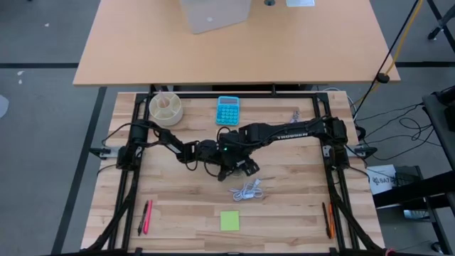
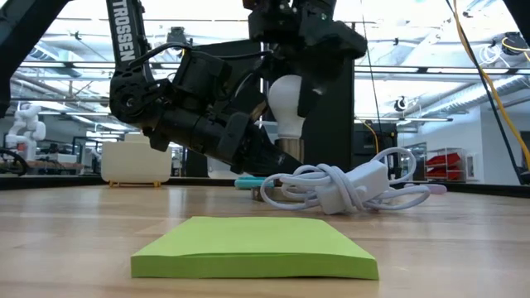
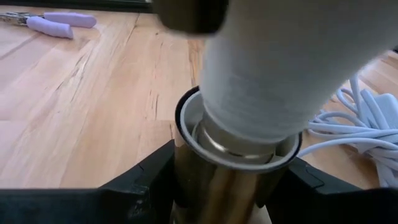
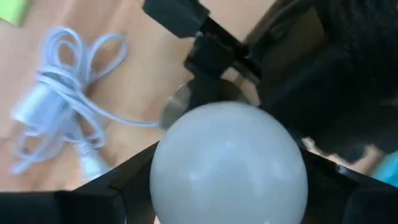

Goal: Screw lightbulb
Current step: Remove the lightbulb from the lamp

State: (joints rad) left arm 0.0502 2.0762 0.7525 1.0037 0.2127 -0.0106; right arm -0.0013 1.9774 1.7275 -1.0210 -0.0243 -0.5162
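The white lightbulb (image 2: 286, 101) stands upright at the table's middle, globe up. Its narrow end sits down inside the white-rimmed mouth (image 3: 186, 118) of a brass-coloured socket (image 3: 224, 180). My right gripper (image 4: 229, 171) comes down over the globe (image 4: 229, 163) and is opening to let go of it. My left gripper (image 3: 227, 205) reaches in from the table's left, low over the wood, and is shut on the socket. In the high view both grippers (image 1: 206, 153) (image 1: 231, 155) meet at the centre and the right one hides the bulb. My left gripper pinches the socket's brass body (image 3: 189, 186) between its two fingers (image 3: 143, 183), one on each side, below the white rim. The fingers come nearly level from the table's left, slanting a little down. The socket stands upright, mouth up. My right gripper is letting go of the bulb's round globe, its two fingers (image 4: 124, 180) opening at opposite sides. The fingers come from above, pointing down. The bulb stands upright below them, its narrow end in the socket's mouth.
A coiled white cable (image 1: 247, 190) lies just near of the grippers, a green pad of sticky notes (image 1: 229, 220) nearer still. A blue calculator (image 1: 228, 110) and a round holder (image 1: 166, 107) stand at the far side. Pens (image 1: 146, 217) (image 1: 329, 219) lie near the front corners.
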